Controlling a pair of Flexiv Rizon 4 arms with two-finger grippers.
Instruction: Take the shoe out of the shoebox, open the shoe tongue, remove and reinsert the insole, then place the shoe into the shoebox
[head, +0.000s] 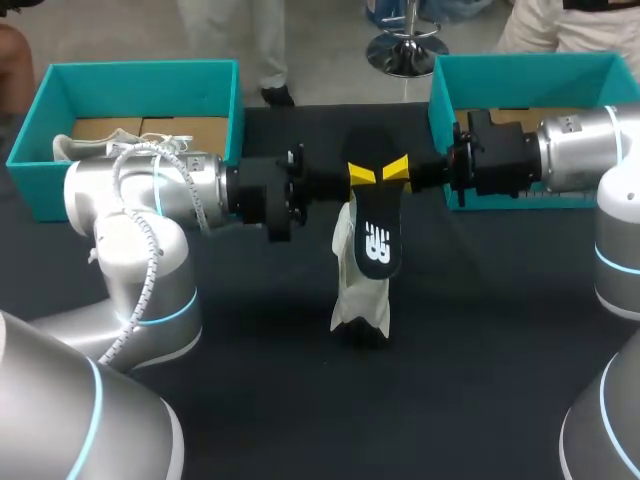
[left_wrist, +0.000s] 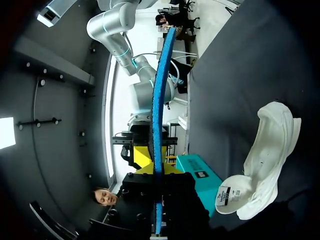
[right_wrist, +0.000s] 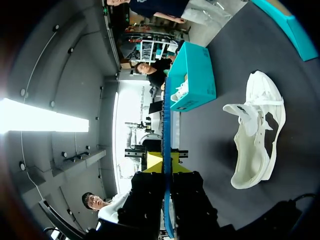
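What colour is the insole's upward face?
Black with a white mark; insole shows best in head view.

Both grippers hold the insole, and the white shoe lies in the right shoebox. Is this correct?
No: the left gripper and right gripper hold the insole, but the white shoe lies on the table, as the head view shows.

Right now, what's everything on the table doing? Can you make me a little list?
insole: black foam insole with blue underside, held up over the table by both grippers
left gripper: shut on the insole
right gripper: shut on the insole
shoe: white sneaker, lying on the black table, outside both boxes
left box: teal cardboard shoebox, with a second white shoe inside
right box: second teal shoebox
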